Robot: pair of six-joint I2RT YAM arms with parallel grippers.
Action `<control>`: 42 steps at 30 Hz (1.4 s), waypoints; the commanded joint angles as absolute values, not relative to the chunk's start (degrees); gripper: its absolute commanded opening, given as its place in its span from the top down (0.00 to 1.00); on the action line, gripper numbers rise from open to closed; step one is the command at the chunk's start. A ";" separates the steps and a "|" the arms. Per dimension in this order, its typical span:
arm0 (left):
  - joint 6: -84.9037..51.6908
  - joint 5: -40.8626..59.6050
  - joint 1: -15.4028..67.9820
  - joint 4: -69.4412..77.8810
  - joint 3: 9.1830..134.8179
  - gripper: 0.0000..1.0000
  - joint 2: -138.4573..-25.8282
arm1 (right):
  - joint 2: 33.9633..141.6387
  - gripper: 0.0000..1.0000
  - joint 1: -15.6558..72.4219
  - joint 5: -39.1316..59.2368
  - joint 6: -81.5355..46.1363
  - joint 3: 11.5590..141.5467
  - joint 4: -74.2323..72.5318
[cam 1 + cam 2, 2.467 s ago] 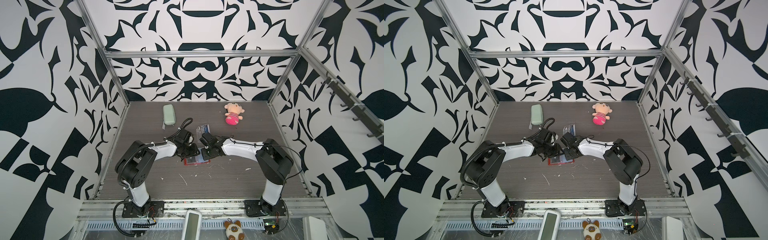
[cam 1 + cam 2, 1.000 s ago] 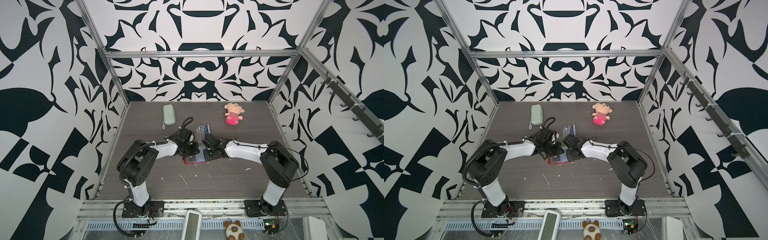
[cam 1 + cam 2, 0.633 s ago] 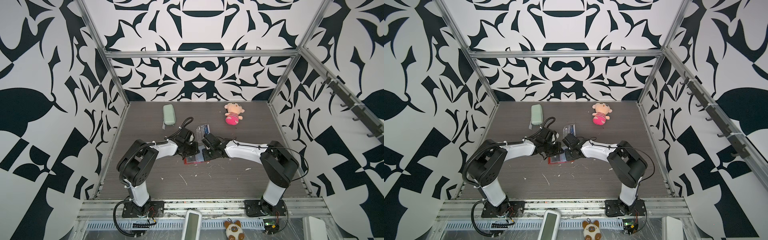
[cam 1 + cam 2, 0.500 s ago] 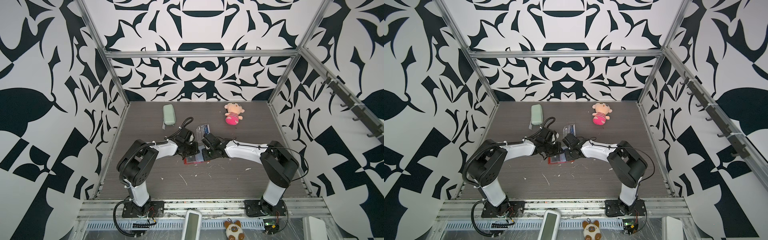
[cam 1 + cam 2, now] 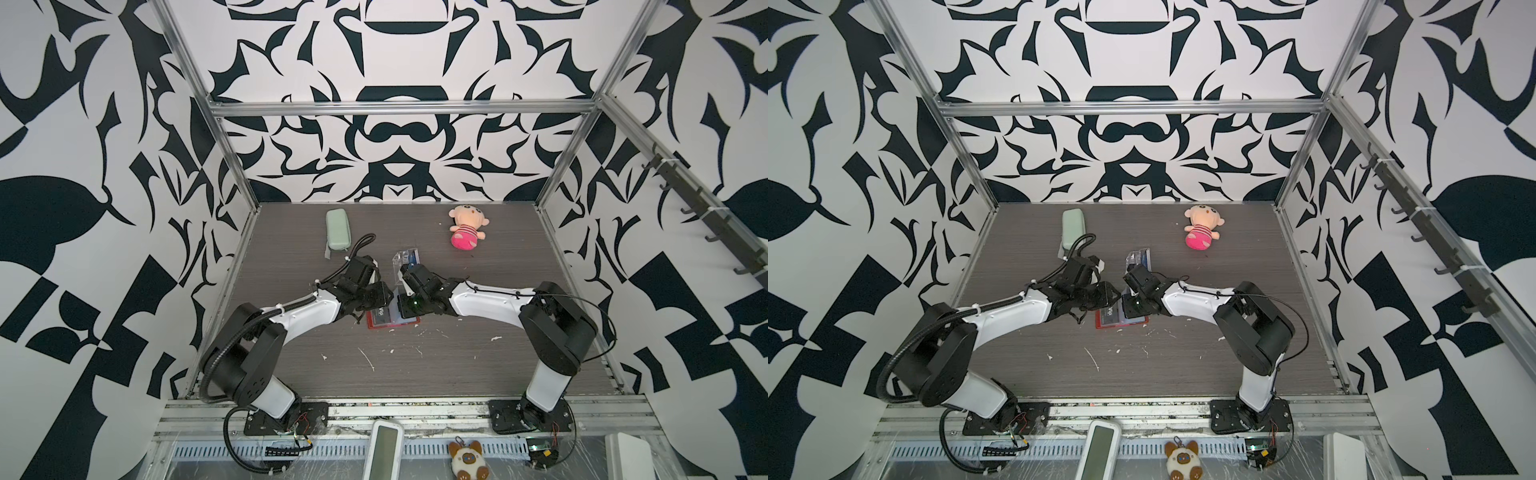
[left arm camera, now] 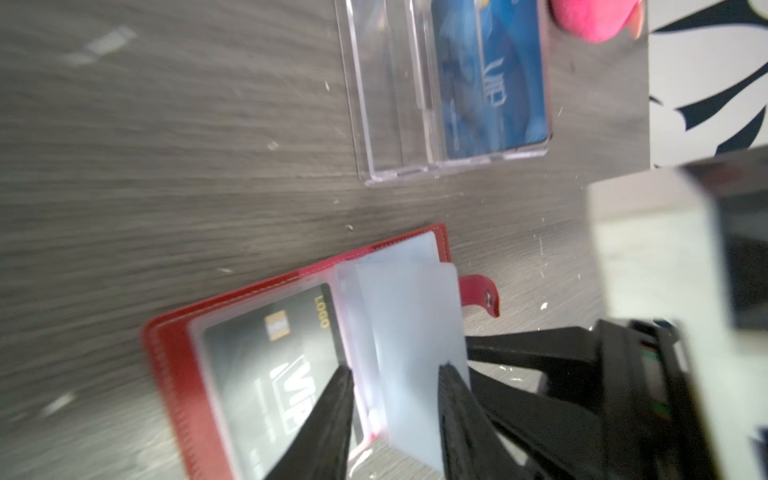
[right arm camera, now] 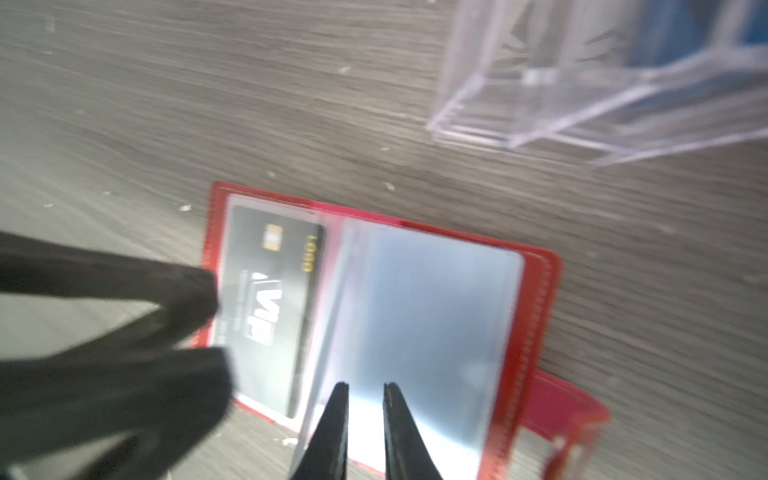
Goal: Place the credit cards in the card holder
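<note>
The red card holder (image 5: 412, 321) lies open on the table, its snap tab (image 6: 482, 293) sticking out. A black credit card (image 6: 270, 353) with gold chip and white lettering sits in one clear sleeve (image 7: 270, 299). Loose sleeve pages (image 6: 411, 332) stand up from the spine. My left gripper (image 6: 395, 370) is open, its fingers to the left of those pages. My right gripper (image 7: 365, 386) is open by a narrow gap over the blank sleeve page (image 7: 432, 316), holding nothing. A blue credit card (image 6: 490, 75) lies in the clear acrylic box (image 5: 405, 259).
Behind the card holder stands the clear acrylic box. A pale green zip case (image 5: 337, 230) lies at the back left and a pink plush doll (image 5: 465, 232) at the back right. White scraps (image 5: 365, 357) litter the table in front.
The right gripper's jaws have parted from shut; the left's are still wider open. Both arms stay over the open card holder, hardly moved.
</note>
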State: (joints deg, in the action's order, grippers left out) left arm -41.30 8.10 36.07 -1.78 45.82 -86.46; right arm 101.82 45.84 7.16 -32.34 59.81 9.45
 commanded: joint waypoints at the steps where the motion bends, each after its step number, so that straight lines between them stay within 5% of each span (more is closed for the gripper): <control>1: -41.22 1.94 36.21 -3.00 43.60 0.62 -82.94 | 102.63 0.79 45.85 11.41 -32.70 60.21 5.69; 11: -39.64 3.37 36.30 -3.36 42.63 0.77 -82.91 | 105.72 0.78 46.14 14.15 -32.78 61.60 5.01; 24: -40.78 3.01 36.39 -5.32 43.86 0.79 -91.47 | 102.33 0.77 46.53 8.35 -32.35 61.29 7.21; 42: -36.81 1.48 35.89 -12.03 55.93 0.62 -93.93 | 92.99 0.76 37.37 3.22 -25.29 64.62 19.60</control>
State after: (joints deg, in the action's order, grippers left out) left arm -38.81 2.37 36.27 -9.08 52.07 -92.03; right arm 95.00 39.79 3.75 -27.79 61.56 16.27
